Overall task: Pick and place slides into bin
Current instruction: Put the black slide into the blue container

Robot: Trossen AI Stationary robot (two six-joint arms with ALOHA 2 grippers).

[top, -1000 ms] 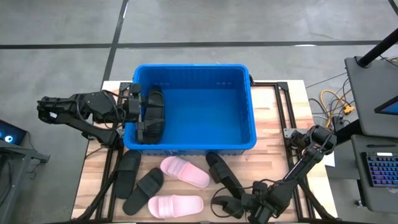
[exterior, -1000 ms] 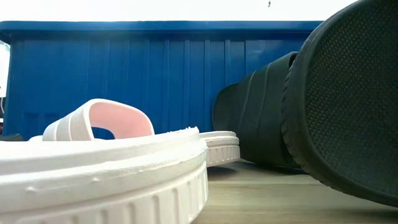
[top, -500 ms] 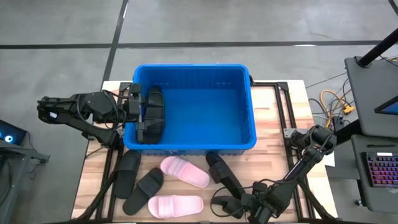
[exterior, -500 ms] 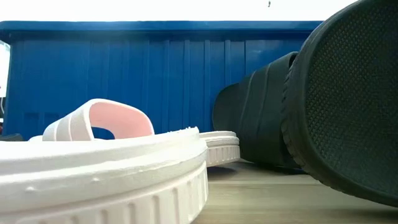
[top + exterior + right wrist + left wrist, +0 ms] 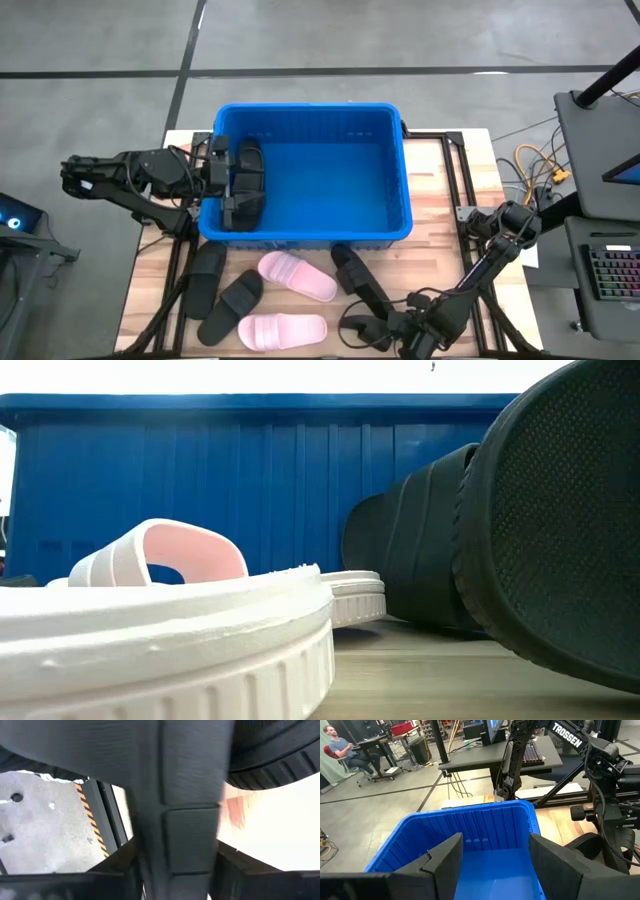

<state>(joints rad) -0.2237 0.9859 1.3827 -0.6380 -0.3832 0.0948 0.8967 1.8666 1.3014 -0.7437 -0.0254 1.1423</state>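
The blue bin [image 5: 385, 215] stands at the middle of the table. My left gripper [image 5: 228, 185] reaches over the bin's left rim and is open, with only the bin's floor [image 5: 495, 870] showing between its fingers. A black slide [image 5: 250, 180] sits in the bin's left end under it. Two pink slides [image 5: 297, 276] [image 5: 282, 330] and three black ones [image 5: 205, 272] [image 5: 232, 305] lie on the table in front of the bin. My right gripper [image 5: 395, 330] is low at the near edge, shut on another black slide [image 5: 362, 288]. My right gripper has a wide black band of the slide [image 5: 190, 840] between its two fingers, which come steeply from above and point down. The ribbed rim of the sole [image 5: 272, 762] shows just beyond. In the high view my own gripper covers the place of contact.
Black frame rails [image 5: 465, 190] run along the table's right side, with cables [image 5: 535, 165] beyond. A desk with a keyboard [image 5: 610, 270] stands at the right. In the low view a black sole [image 5: 560, 530] and a pale sole [image 5: 170, 650] rise close in front.
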